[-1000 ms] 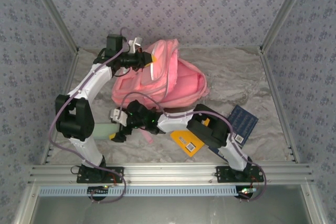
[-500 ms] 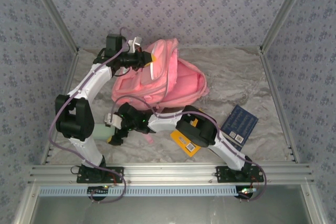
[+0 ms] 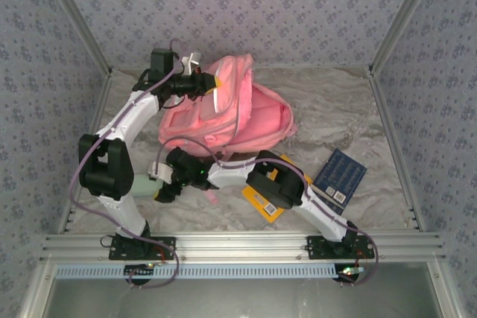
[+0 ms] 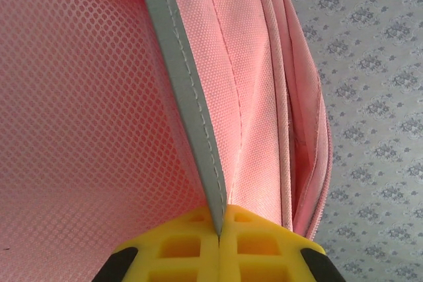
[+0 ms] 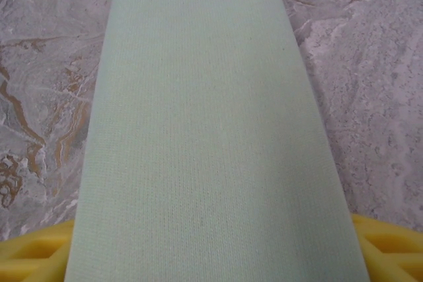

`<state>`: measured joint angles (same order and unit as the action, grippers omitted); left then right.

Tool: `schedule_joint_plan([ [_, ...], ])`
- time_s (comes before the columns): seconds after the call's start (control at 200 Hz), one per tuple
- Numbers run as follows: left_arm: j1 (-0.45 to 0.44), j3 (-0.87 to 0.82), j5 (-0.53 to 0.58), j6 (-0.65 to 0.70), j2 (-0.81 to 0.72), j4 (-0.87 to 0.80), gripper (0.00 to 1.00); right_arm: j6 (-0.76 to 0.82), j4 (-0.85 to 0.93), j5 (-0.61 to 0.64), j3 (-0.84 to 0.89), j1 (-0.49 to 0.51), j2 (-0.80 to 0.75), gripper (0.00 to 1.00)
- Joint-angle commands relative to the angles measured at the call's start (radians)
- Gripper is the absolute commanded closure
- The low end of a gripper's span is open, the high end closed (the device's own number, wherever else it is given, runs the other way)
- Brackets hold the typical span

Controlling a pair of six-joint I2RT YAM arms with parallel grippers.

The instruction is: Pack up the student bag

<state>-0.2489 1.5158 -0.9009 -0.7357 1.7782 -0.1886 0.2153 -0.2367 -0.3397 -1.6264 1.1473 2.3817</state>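
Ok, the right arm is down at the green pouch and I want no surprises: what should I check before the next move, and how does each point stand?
1. The left gripper clamped on the student bag's grey trim: ok.
2. The green pouch between the right gripper's fingers: ok.
3. Fingers pressing firmly on the pouch: cannot tell.
4. Pouch lying flat on the table: ok.
5. Bag's mouth open wide enough: cannot tell.

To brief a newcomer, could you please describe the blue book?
Find the big pink student bag at the back. Nearer and to its right lie two flat items; the blue book is the outer one, dark beside its yellow neighbour.
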Motion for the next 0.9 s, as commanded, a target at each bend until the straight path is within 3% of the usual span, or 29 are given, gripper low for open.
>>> schedule_joint_plan([
  [0.0, 0.010, 0.016, -0.019, 0.001, -0.016, 0.051, 1.00, -0.013, -0.027, 0.047, 0.054, 0.013, -0.059, 0.32],
  [0.25, 0.010, 0.034, -0.026, 0.026, -0.016, 0.011, 1.00, -0.034, -0.167, 0.143, 0.278, 0.024, -0.218, 0.37],
  [0.56, 0.010, 0.073, -0.049, 0.059, -0.020, -0.031, 1.00, -0.070, -0.300, 0.328, 0.724, 0.025, -0.659, 0.45],
  [0.784, 0.010, 0.099, -0.080, 0.075, -0.020, -0.051, 1.00, -0.057, -0.154, 0.542, 0.919, 0.011, -1.064, 0.47],
  [0.894, 0.017, 0.083, -0.131, 0.015, -0.021, 0.033, 1.00, -0.071, -0.057, 0.630, 0.959, -0.026, -1.246, 0.49],
])
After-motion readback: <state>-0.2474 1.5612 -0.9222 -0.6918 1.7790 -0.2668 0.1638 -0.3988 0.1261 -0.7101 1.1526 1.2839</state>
